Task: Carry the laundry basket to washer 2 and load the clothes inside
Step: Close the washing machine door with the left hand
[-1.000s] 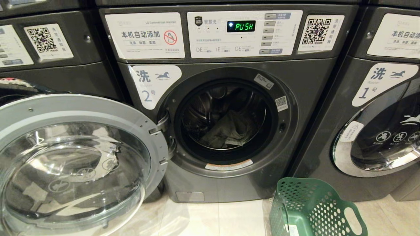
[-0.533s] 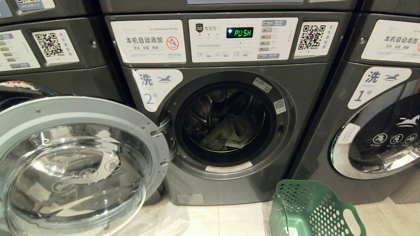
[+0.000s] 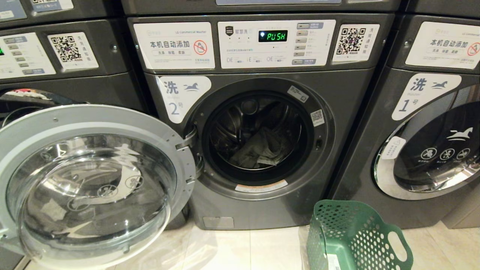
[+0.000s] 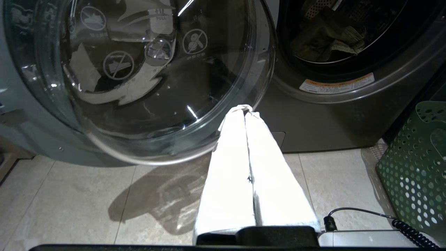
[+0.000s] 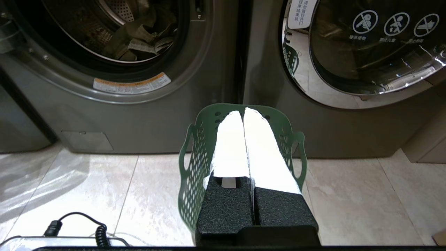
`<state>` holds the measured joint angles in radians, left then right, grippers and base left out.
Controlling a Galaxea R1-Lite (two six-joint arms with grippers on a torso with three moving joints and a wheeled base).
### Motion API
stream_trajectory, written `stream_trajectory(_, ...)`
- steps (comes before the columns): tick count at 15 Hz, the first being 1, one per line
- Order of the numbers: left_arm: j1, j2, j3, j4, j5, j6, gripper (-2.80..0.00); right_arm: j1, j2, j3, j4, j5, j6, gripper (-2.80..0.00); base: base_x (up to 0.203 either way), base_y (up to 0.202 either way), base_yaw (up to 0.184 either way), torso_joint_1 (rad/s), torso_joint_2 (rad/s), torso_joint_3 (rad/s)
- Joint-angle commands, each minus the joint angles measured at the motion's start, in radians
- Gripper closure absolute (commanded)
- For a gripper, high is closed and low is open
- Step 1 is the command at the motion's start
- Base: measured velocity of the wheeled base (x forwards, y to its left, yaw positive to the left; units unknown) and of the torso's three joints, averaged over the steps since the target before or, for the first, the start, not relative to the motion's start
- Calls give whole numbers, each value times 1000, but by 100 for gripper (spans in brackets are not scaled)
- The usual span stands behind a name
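Washer 2 point(image 3: 258, 56) stands straight ahead with its round glass door point(image 3: 90, 180) swung wide to the left. Grey-green clothes point(image 3: 262, 150) lie in a heap in its drum. The green perforated laundry basket point(image 3: 360, 240) sits on the floor in front of washer 2's right corner, with nothing showing inside it. Neither arm is in the head view. My left gripper point(image 4: 245, 109) is shut and holds nothing, low beside the open door point(image 4: 139, 69). My right gripper point(image 5: 243, 111) is also shut with nothing in it, and it hangs over the basket point(image 5: 195, 164).
Washer 1 point(image 3: 431, 150) stands to the right with its door shut, and another machine point(image 3: 56, 75) stands to the left behind the open door. A coiled black cable point(image 5: 87, 226) lies near the robot's base. Pale tiled floor point(image 3: 243, 247) runs in front of the machines.
The whole picture has shifted a little, so the camera has moved. The washer, its door, the clothes and the basket keep their places.
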<state>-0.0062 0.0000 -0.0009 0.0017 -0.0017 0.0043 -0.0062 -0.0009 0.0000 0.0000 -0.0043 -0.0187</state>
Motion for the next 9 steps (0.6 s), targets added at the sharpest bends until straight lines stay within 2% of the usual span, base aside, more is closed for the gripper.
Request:
stream_trajectory(1, 0, 0, 0, 0, 0, 0, 0, 0, 2, 0, 0, 1, -1, 0, -199, 0, 2, -6, 3, 2)
stream_trajectory(4, 0, 2, 1, 0, 0, 0, 0, 0, 2, 0, 0, 1, -1, 0, -167, 0, 1, 0, 0, 4)
stream_trajectory(9, 0, 2, 1, 0, -1, 2, 0, 0, 1, 0, 0, 1, 0, 0, 0, 0, 0, 0, 0, 0)
